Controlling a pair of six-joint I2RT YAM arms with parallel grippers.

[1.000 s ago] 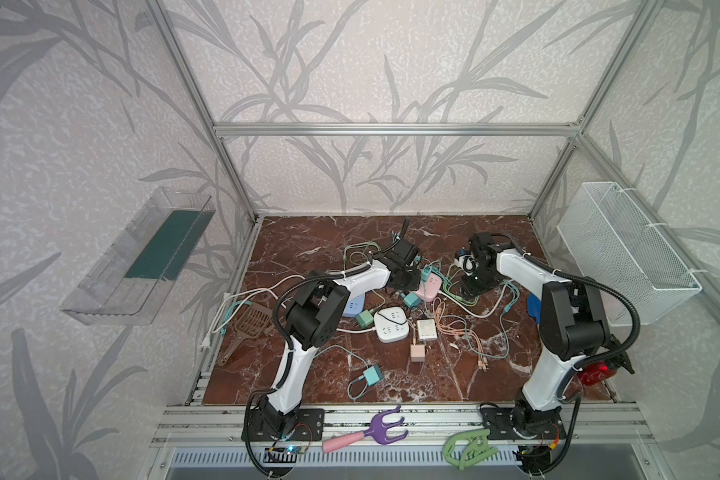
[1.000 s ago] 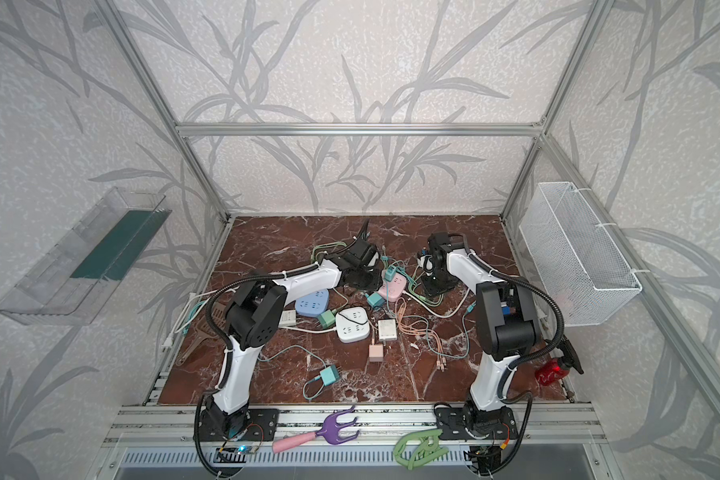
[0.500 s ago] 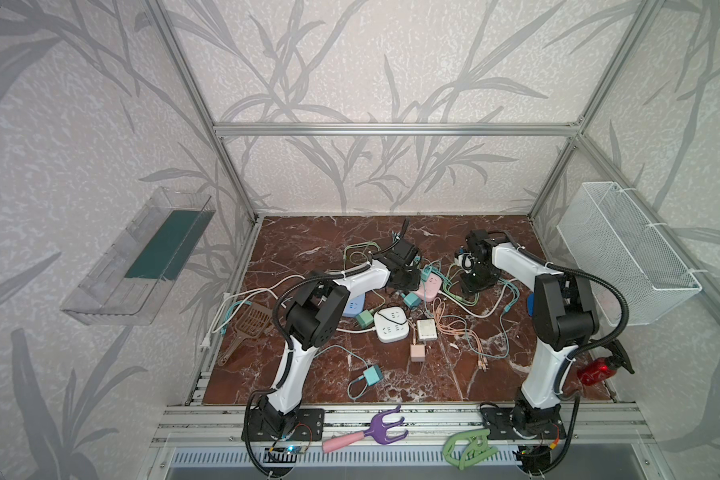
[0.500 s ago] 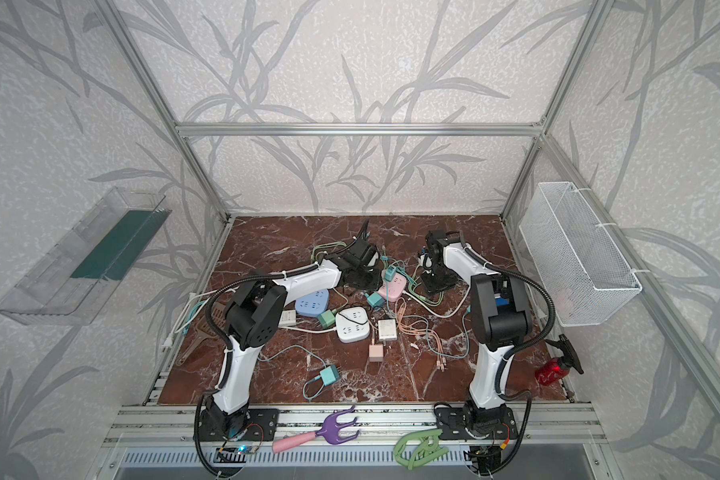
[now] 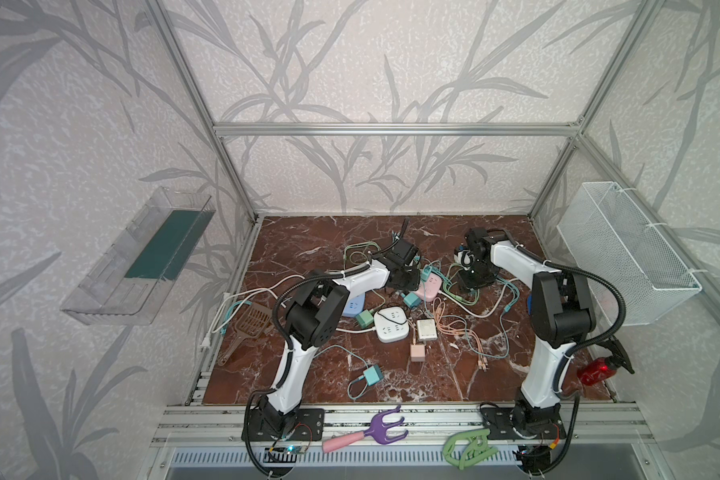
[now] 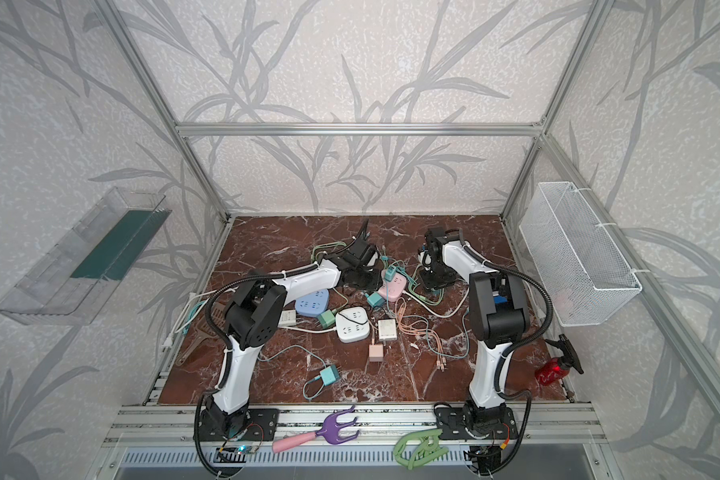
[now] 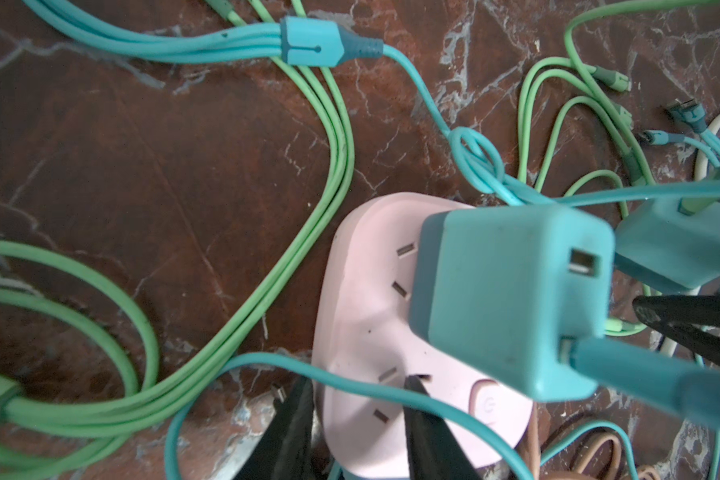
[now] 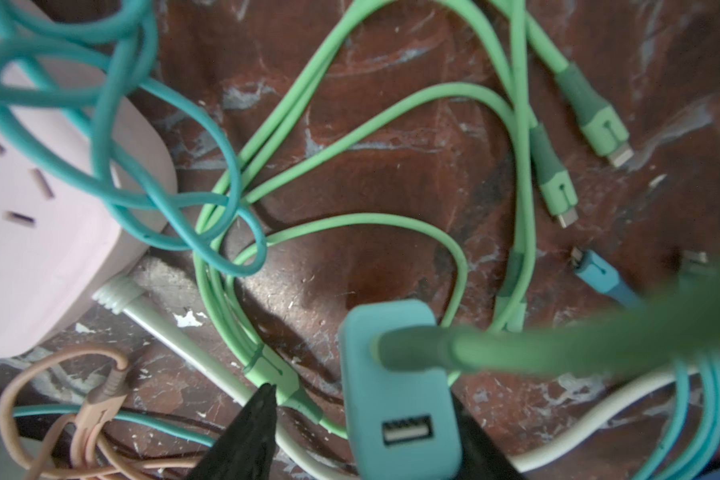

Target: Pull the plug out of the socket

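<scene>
The pink socket (image 7: 366, 316) lies on the marble floor, mid-table in both top views (image 5: 432, 287) (image 6: 396, 286). A teal plug (image 7: 508, 299) stands plugged into it. My left gripper (image 7: 358, 399) is shut on the socket's end, one finger along its side and the other on its top. A second teal plug (image 8: 400, 390), carrying a green cable (image 8: 558, 349), sits clear of the socket between the fingers of my right gripper (image 8: 366, 415). That gripper is open, with a gap between one finger (image 8: 262, 399) and the plug. In both top views the right gripper (image 5: 472, 276) hides this plug.
Tangled green, teal and peach cables (image 5: 466, 328) spread around the socket. A blue power strip (image 5: 352, 309), a white one (image 5: 391, 326), a white adapter (image 5: 427, 330) and loose plugs (image 5: 371, 376) lie nearer the front. A wire basket (image 5: 624, 253) hangs on the right wall above a red spray bottle (image 5: 599, 370).
The right gripper's jaws have widened around the teal plug, and the right arm's elbow has swung slightly back and left. The left arm has stayed put on the socket.
</scene>
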